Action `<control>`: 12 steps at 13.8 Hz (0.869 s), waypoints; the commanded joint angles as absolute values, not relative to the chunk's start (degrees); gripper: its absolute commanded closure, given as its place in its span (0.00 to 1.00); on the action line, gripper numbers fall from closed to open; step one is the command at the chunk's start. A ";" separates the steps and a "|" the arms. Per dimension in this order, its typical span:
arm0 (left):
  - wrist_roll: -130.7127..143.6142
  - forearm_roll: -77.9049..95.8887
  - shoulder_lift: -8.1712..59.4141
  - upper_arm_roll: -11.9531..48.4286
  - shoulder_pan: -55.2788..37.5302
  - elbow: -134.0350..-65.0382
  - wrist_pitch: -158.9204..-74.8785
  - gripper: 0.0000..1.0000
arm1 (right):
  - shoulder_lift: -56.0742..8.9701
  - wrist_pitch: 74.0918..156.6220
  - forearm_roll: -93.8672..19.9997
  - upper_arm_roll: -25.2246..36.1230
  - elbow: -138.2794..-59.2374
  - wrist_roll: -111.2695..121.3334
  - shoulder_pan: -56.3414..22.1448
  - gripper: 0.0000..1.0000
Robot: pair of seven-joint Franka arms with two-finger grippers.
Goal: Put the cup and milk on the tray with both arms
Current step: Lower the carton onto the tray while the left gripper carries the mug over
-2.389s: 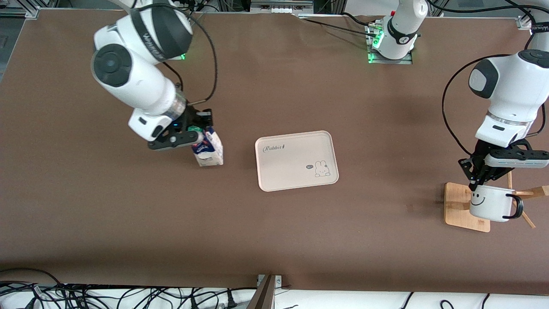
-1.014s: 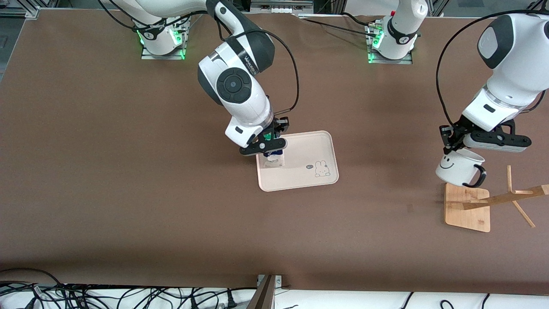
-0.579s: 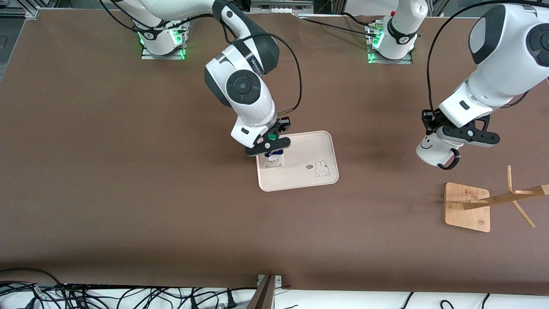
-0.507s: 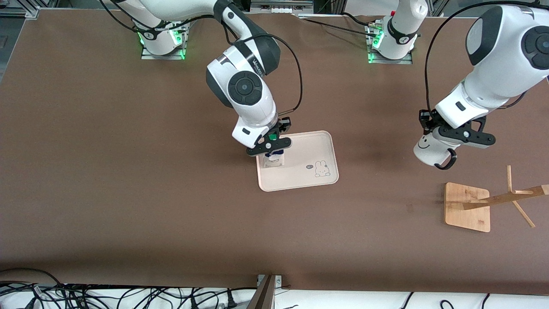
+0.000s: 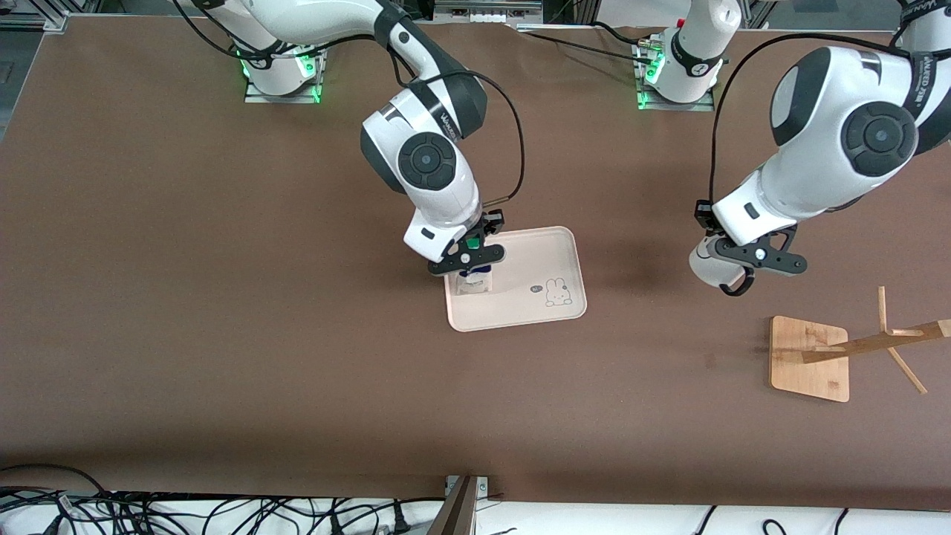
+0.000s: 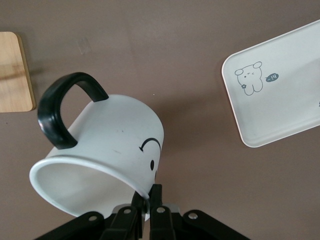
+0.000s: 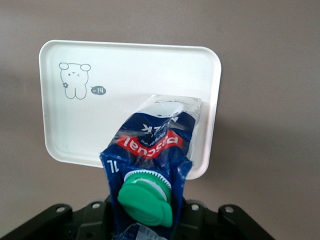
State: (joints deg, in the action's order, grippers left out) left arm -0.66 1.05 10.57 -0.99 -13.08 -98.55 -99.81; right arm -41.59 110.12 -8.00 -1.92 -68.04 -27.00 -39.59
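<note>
My right gripper (image 5: 469, 256) is shut on the top of the milk carton (image 5: 473, 281), blue and white with a green cap (image 7: 146, 196). The carton (image 7: 157, 145) is at the pink-cream tray (image 5: 531, 256), at its end toward the right arm; I cannot tell whether its base rests on the tray floor. My left gripper (image 5: 724, 249) is shut on the rim of the white smiley cup (image 5: 711, 269), held tilted in the air over bare table between the tray and the wooden rack. In the left wrist view the cup (image 6: 112, 145) shows its black handle (image 6: 62, 112), and the tray (image 6: 280, 95) lies apart from it.
A square wooden rack base (image 5: 808, 358) with a slanted peg arm (image 5: 877, 342) stands toward the left arm's end, nearer the front camera than the cup. Both arm bases sit along the table's back edge. Cables lie off the table's front edge.
The left gripper has carried the cup from the rack up and toward the tray. The right gripper has brought the carton over the tray's end and lowered it.
</note>
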 commanded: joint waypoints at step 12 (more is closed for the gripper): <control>7.72 5.98 20.92 -1.32 -16.87 -85.69 -91.93 1.00 | -43.51 113.47 -9.49 -0.88 -67.41 -29.09 -39.99 0.00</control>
State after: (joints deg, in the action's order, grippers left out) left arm 4.80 5.22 19.76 -0.88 -14.72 -88.03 -93.53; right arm -43.35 113.30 -8.66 -1.61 -68.06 -28.42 -39.63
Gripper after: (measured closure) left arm 0.930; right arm 0.106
